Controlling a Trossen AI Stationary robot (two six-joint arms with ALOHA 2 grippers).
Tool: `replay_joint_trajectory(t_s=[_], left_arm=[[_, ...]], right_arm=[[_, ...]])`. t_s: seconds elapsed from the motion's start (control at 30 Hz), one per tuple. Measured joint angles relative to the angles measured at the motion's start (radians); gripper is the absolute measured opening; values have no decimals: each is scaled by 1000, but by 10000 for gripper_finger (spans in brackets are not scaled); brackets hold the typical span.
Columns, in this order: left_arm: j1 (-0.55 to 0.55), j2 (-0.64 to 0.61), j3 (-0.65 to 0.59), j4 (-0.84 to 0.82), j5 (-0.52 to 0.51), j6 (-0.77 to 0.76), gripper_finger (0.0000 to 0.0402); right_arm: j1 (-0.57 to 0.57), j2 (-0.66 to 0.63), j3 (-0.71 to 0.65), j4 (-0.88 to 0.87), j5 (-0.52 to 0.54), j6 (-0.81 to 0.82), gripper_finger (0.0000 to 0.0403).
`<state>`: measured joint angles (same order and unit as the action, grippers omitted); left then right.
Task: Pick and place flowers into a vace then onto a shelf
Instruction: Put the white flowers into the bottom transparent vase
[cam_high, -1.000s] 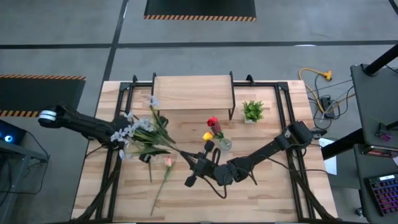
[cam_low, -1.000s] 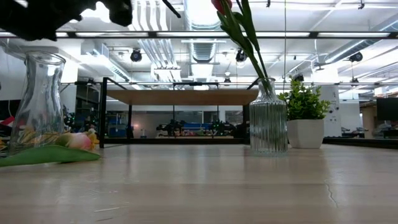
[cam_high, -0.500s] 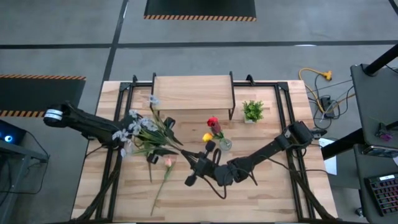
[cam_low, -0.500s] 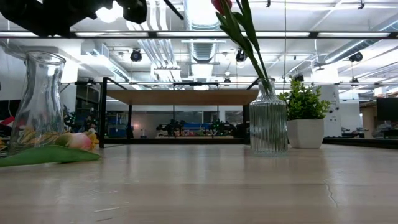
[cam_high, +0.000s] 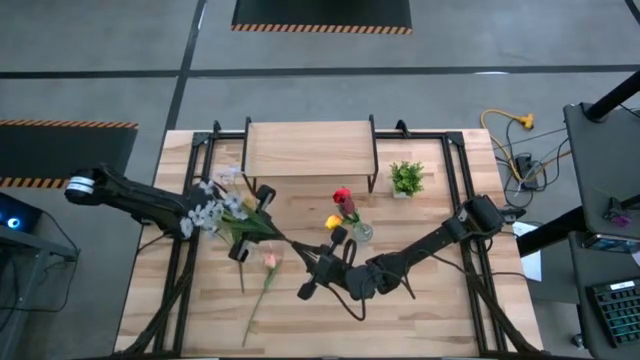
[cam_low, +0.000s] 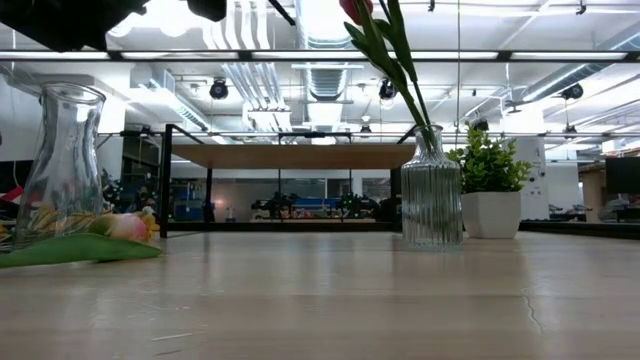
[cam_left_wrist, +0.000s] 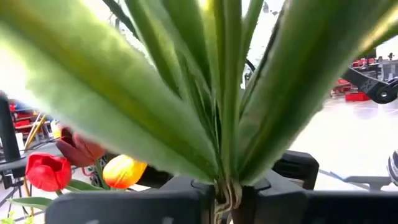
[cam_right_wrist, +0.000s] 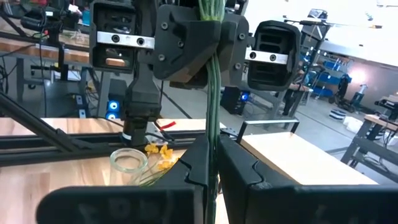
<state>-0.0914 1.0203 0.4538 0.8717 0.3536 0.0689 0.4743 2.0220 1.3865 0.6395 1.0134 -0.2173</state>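
Left of centre, the left claw (cam_high: 252, 222) is clamped on the flowers (cam_high: 215, 208)' stems. At centre, the right claw (cam_high: 318, 267) pinches the same stems; release it first, then bring the flowers to the smooth clear vase (cam_high: 361, 232).

My dark fingers (cam_left_wrist: 155, 202) are clamped on a bunch of green stems (cam_left_wrist: 227, 186), whose long leaves (cam_left_wrist: 143, 93) fan across most of my sight. Beyond them sit a red tulip head (cam_left_wrist: 46, 172) and an orange one (cam_left_wrist: 123, 171).
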Motion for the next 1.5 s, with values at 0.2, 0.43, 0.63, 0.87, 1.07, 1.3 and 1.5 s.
replay_joint_trajectory(t_s=[0.2, 0.43, 0.63, 0.87, 1.07, 1.3, 1.5], left_arm=[[0, -8, 0, 2, -19, -7, 1], [1, -51, 31, -29, -75, -10, 1], [0, -130, 80, -262, -106, -46, 0], [-14, -219, 210, -764, -315, -120, 0], [-122, -223, 329, -989, -404, -159, 0], [-372, -224, 420, -1197, -746, -197, 0], [-553, -211, 467, -1283, -989, -230, 0]], right_arm=[[1, 0, 13, -5, 20, 4, 22], [19, -35, 18, -29, 45, -11, 98], [70, -114, 16, -375, 36, 189, 170], [160, -170, 16, -769, 38, 526, 195], [232, -171, 16, -901, 64, 626, 190], [287, -171, 0, -934, 66, 663, 179], [293, -171, -9, -953, 67, 664, 172]])
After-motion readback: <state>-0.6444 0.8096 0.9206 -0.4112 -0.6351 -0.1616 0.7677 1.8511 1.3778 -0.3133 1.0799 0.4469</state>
